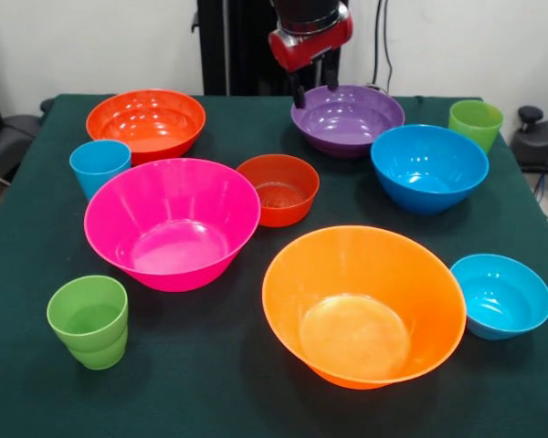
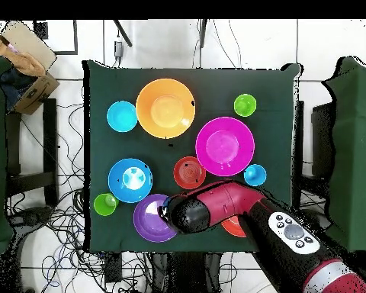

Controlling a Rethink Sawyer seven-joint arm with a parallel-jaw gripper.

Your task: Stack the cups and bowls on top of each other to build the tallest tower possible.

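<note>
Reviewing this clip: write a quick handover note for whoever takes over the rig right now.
Gripper: open, hovering at the left rim of the purple plastic bowl, holding nothing.
Layout: everything stands apart on the green table: large pink bowl, large orange bowl, medium red-orange bowl, small red-orange bowl, blue bowl, small blue bowl, sky blue cup, two lime green cups.
Done: nothing stacked.
Left: the whole tower.

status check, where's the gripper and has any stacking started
Gripper at the left rim of the glossy purple plastic bowl, fingers apart, holding nothing. No tower yet: bowls and cups all stand separate on the green table. Nothing blocking.
</note>
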